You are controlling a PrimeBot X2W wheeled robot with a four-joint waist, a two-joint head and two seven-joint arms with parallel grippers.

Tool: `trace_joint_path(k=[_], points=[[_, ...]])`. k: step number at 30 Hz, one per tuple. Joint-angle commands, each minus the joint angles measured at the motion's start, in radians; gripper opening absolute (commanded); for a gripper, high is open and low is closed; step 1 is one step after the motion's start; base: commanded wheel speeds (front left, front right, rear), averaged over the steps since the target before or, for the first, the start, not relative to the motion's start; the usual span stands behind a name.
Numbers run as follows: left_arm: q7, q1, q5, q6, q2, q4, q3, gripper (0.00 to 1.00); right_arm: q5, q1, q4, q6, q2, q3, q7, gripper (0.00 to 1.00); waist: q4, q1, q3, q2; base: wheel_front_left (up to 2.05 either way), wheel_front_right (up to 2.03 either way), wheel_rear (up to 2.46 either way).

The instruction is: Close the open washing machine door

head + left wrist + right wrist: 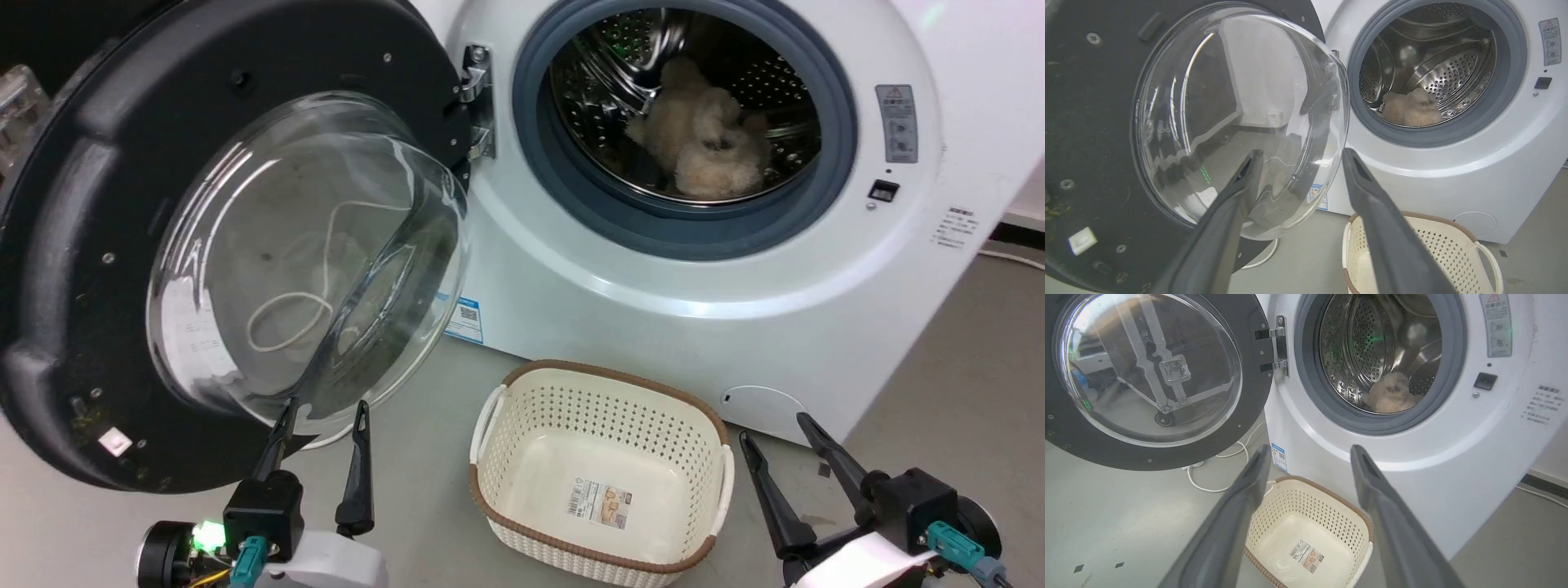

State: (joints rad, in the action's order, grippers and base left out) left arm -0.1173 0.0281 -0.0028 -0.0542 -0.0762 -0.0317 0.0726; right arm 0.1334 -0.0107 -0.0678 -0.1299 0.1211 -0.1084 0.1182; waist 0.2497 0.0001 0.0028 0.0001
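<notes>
Presently, item one: washing machine door (pixel 237 245), swung wide on its hinge (pixel 478 102), left of the drum mouth, with its inner face and glass bowl toward the robot.
Left gripper (pixel 326 406): fingers spread wide and empty, tips at the bowl's lower edge; whether they touch it cannot be told.
Right gripper (pixel 774 428): fingers spread and empty, low by the machine's base, well apart from the door.
Basket (pixel 604 371): on the floor before the machine.
Step in hand: the approach; closing not begun.
Next, by judgement: the left fingers need purchase on the door's far rim, then a sweep rightward until the latch catches.
</notes>
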Motion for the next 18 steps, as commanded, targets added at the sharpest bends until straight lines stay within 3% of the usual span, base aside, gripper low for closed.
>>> trace_joint_path(k=[1,18], points=[[-0.012,0.015,0.001,-0.008,-0.006,-0.006,0.005,1.00,0.012,0.015,-0.006,0.000,0.009,-0.007,0.011,1.00,0.010,-0.0001,0.000,-0.0001,0.00,0.00,0.00],[-0.045,0.024,-0.006,-0.030,-0.018,-0.003,0.018,1.00,0.041,0.011,-0.027,0.000,0.023,-0.034,0.045,1.00,0.077,-0.0001,0.000,-0.0001,0.00,0.00,0.00]])
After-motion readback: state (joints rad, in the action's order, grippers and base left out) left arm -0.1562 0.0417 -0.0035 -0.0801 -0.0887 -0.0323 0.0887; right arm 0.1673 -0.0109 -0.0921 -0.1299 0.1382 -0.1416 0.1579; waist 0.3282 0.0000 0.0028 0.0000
